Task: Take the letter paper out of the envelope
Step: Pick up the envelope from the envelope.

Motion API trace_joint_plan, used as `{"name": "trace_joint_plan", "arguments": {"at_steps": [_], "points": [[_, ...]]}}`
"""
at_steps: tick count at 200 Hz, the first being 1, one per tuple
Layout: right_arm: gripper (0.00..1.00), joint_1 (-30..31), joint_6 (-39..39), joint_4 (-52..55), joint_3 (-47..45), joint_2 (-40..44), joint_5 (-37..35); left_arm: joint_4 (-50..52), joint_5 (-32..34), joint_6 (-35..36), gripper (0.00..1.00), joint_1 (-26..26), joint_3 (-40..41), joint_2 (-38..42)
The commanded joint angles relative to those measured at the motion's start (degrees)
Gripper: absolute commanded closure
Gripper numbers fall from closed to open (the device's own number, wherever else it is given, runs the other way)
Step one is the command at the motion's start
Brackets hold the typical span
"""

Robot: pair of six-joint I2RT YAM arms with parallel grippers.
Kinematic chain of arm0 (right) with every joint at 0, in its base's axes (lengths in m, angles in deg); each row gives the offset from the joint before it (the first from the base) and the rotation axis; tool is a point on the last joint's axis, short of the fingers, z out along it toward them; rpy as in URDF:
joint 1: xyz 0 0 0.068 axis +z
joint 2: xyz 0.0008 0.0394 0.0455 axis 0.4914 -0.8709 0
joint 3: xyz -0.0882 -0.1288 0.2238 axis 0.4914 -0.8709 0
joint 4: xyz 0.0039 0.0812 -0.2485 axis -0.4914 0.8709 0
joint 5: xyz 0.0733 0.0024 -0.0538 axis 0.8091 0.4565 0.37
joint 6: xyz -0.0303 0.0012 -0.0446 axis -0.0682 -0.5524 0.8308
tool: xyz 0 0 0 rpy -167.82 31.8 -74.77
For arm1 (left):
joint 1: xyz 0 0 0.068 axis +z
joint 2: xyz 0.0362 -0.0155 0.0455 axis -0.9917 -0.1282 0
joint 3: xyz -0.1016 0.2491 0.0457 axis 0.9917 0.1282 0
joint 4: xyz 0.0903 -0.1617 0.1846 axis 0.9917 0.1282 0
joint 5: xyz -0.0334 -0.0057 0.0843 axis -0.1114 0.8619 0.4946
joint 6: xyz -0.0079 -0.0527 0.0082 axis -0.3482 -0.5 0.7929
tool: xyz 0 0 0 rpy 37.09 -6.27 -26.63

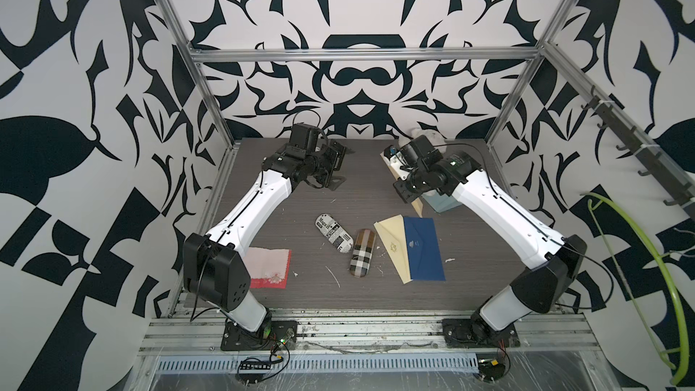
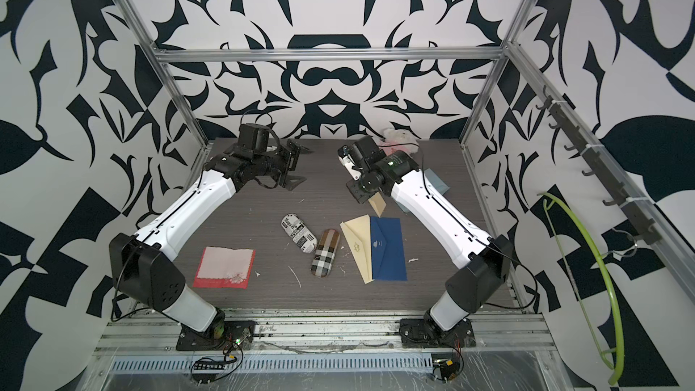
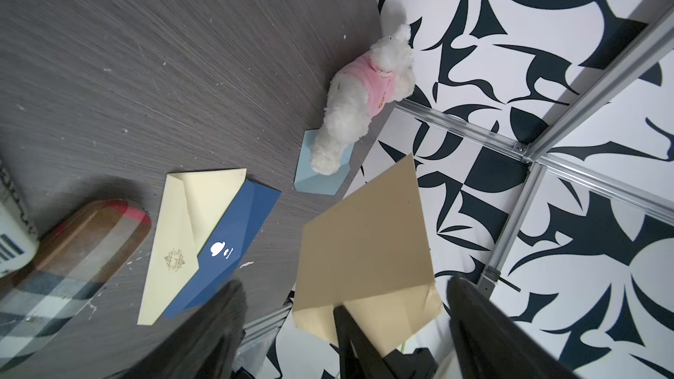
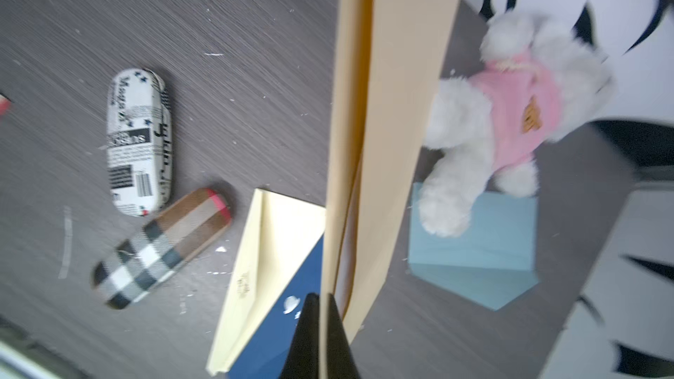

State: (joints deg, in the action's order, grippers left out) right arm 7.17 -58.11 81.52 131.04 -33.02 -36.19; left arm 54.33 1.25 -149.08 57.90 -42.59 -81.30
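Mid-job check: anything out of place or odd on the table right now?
A plush dog lies across the light blue envelope at the table's far right corner, pinning it. The blue envelope and cream envelope overlap askew. White flecks litter the table.

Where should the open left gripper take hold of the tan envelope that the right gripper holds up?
Probably its free long edge, away from where the right gripper pinches it, with the left gripper coming edge-on to close on both broad faces. The tan envelope is a thin flat sheet held broadside to that gripper; face-on gives no pinch.
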Motion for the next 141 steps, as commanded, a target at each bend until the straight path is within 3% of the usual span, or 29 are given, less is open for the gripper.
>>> {"name": "trace_joint_plan", "arguments": {"at_steps": [1, 37, 75, 111, 141], "points": [[1.0, 3.42, 15.71, -10.26, -5.45, 3.63, -12.43, 1.09, -0.83, -2.94, 0.07, 0.39, 3.03, 2.64], [1.0, 8.59, 32.64, -27.24, -16.96, 7.99, -18.79, -5.16, -1.23, -7.53, 0.06, 0.56, 10.8, 5.71], [1.0, 10.74, 45.52, -43.88, -25.95, 10.32, -22.3, -3.84, -1.19, -6.19, 0.05, 1.0, 11.21, 6.6], [1.0, 12.26, 52.98, -55.05, -29.83, 9.54, -24.08, -7.85, -3.7, -9.31, 0.14, 1.02, 14.6, 5.86], [1.0, 13.18, 55.03, -59.67, -30.46, 8.17, -24.71, -10.89, -3.96, -10.93, 0.29, 1.17, 15.07, 5.15]]}}
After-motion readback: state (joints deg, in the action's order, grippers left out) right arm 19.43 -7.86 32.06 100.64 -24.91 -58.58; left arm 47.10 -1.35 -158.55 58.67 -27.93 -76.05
